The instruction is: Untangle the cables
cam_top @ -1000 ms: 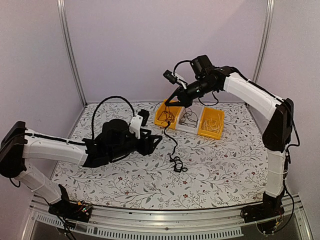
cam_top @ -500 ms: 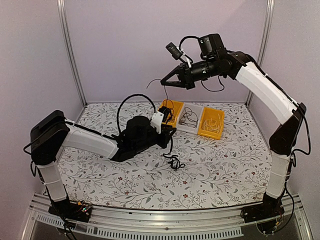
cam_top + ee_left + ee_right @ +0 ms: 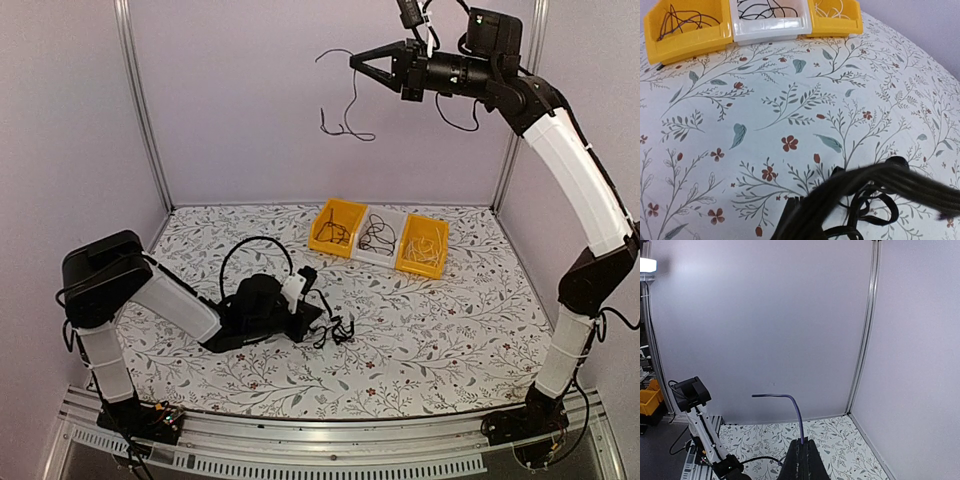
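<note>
At left, we see the left arm stretched low across the flower-printed table, its left claw clenched with the fingers drawn together. The cable clump is a small knot of thin black wires. It lies on the cloth right at the claw's tips, touching them. In the wrist view the fingers are a dark blur over the loops, and we cannot tell whether any strand is actually pinched between them. Beyond the claw and a little to its right, three bins stand touching in a row at the far side of the table: a yellow bin with dark wires in it, a white bin with dark coiled wires, and a second yellow bin with pale wires. All three sit well apart from the clump.

At upper right, the right arm reaches high above the table, well clear of everything on it. Its right claw points to the left and is clamped on a loose cable — one thin strand, separate from the clump. From overhead, the strand hangs below the claw's tips in slack curls against the back wall, with one end arcing up and away to the claw's left. The wrist view shows the fingers pressed together, the strand rising from between them and bending over sideways.
</note>
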